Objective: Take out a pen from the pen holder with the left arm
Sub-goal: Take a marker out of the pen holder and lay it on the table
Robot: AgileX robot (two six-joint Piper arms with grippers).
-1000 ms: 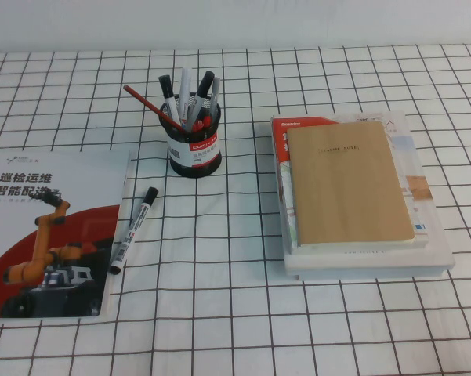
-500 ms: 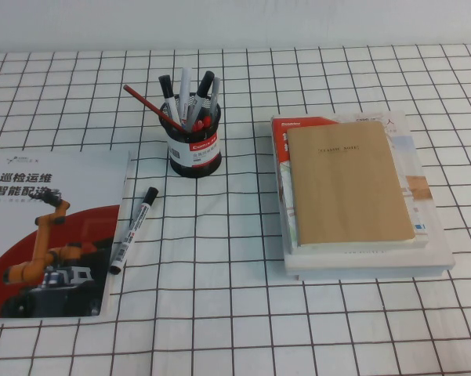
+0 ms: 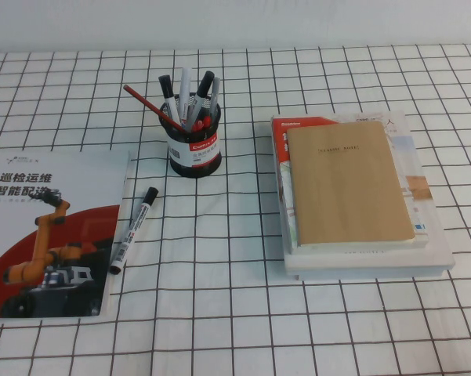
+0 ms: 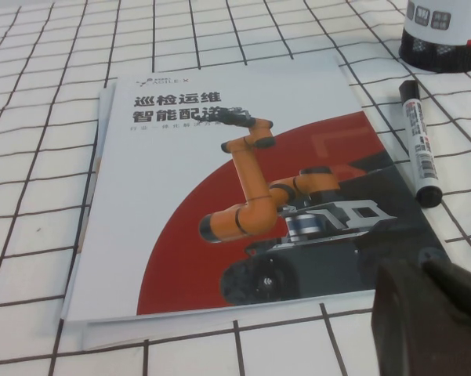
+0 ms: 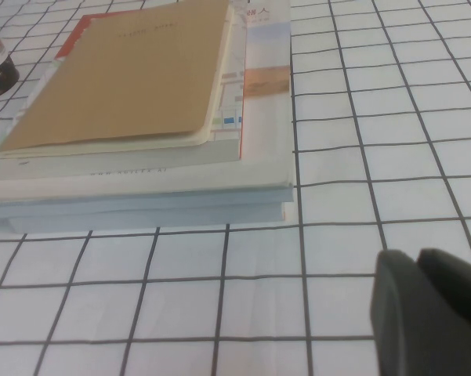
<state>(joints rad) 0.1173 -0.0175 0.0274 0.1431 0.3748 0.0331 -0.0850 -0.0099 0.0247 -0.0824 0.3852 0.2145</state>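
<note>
Pen holder [image 3: 194, 149], a black mesh cup, stands upright on the checked tablecloth [image 3: 219, 313] in the high view, left of centre and toward the far side. Several black-capped pens [image 3: 206, 82] and a red pencil [image 3: 145, 102] lean out of it. A loose marker [image 3: 133, 229] lies flat on the cloth nearer the robot, just beside the right edge of a brochure [image 3: 47, 235] that shows an orange robot arm. To the right, well apart from the holder, sits a stack of books [image 3: 368, 262] with a brown notebook [image 3: 349, 184] on top.

In the left wrist view the left gripper [image 4: 422, 266] hovers low over the brochure's near right corner. Its dark fingers are pressed together and hold nothing. The marker lies on the cloth beside the brochure, and the holder's base shows beyond it.

In the right wrist view the right gripper [image 5: 418, 257] hangs above bare cloth on the near side of the book stack. Its two dark pads meet with no gap, and it holds nothing. The notebook tops the stack, and a sliver of the holder shows at the edge beyond it.
</note>
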